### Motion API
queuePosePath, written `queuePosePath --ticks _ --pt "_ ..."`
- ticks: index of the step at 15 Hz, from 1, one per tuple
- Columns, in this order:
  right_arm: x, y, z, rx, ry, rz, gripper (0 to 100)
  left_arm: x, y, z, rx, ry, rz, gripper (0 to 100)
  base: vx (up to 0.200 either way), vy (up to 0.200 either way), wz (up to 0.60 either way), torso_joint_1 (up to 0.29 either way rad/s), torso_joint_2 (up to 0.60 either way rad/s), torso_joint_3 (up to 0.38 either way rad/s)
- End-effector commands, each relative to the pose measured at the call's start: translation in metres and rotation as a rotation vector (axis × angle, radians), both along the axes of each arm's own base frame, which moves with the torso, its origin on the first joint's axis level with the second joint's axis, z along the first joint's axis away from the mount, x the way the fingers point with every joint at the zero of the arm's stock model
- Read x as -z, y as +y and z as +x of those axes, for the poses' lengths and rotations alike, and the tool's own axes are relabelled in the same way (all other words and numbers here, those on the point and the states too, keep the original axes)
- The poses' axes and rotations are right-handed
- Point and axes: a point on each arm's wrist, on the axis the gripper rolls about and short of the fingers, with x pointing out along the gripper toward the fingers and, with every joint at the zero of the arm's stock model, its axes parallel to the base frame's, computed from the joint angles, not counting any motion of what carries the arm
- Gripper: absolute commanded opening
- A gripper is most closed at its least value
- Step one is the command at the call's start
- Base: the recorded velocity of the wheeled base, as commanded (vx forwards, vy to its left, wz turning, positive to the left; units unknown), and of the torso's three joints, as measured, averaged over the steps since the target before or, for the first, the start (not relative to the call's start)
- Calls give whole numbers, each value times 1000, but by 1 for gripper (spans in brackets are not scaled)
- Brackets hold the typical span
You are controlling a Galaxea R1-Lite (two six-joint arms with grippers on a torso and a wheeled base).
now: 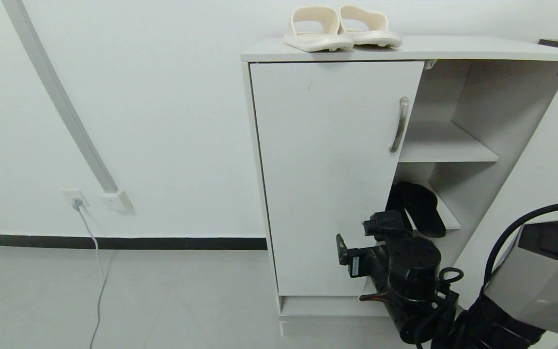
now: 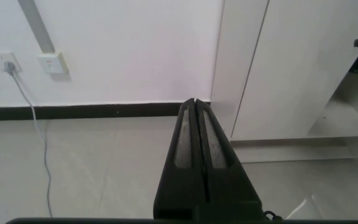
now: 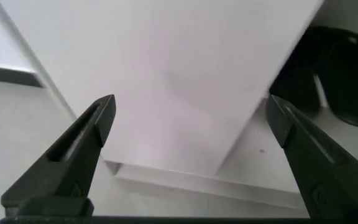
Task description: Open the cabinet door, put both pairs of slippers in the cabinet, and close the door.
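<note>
Two slippers (image 1: 317,39) atop cabinet (image 1: 327,184) (door (image 1: 545,165) open), grey floor (image 1: 114,300)

In the head view the black slippers (image 1: 422,208) on a shelf (image 1: 448,220) inside the cabinet (image 1: 453,48) show only in part: the closed door (image 1: 332,174) hides their left side, and the right claw (image 1: 356,236) with its arm covers a part of them from the front. In the right wrist view they are blurred and cut off by the edge of the picture. The open door (image 1: 545,184) runs out of the head view at the right edge.
</note>
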Motion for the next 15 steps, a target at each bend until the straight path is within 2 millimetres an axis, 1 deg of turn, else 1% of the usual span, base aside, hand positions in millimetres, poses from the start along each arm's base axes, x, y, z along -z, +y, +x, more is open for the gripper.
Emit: queuePosePath --ticks 1,6,15 --pt "-6 -1 -2 -5 -18 21 100 0 0 0 0 0 0 0 0 0 0 0 0 0" --pt "-3 -3 -3 -41 -15 21 100 0 0 0 0 0 0 0 0 0 0 0 0 0" --pt "-1 -3 -4 -45 -5 12 100 0 0 0 0 0 0 0 0 0 0 0 0 0"
